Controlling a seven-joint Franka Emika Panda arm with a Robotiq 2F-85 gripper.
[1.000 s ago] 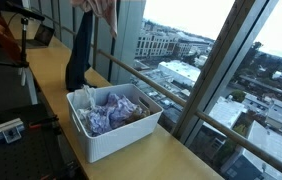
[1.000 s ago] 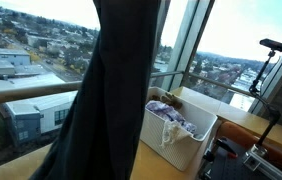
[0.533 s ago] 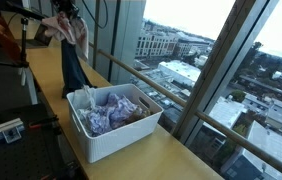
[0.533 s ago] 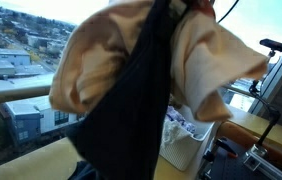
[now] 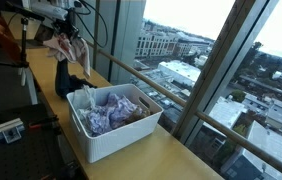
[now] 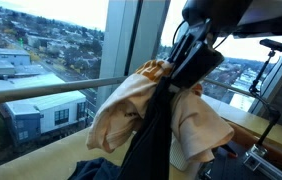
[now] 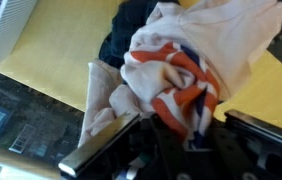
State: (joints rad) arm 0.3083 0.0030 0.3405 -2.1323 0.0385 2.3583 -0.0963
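My gripper [image 5: 69,33] is shut on a bundle of clothes [image 5: 66,52]: a cream garment with orange and blue stripes [image 7: 176,75] and a dark navy garment [image 6: 156,130]. The bundle hangs over the wooden counter [image 5: 46,70], its dark lower end resting on the counter [image 5: 74,85] just behind the white basket [image 5: 116,135]. In an exterior view the cream cloth [image 6: 131,105] and dark cloth fill the foreground and hide the basket. In the wrist view the striped cloth sits between the jaws [image 7: 186,135].
The white basket holds several crumpled purple and white clothes [image 5: 111,108]. A metal railing [image 5: 151,85] and large windows run along the counter's far edge. A tripod and chair [image 5: 6,60] stand behind the counter's near side.
The gripper has lowered the clothes bundle toward the counter behind the basket. The dark garment's end now piles on the counter instead of hanging straight.
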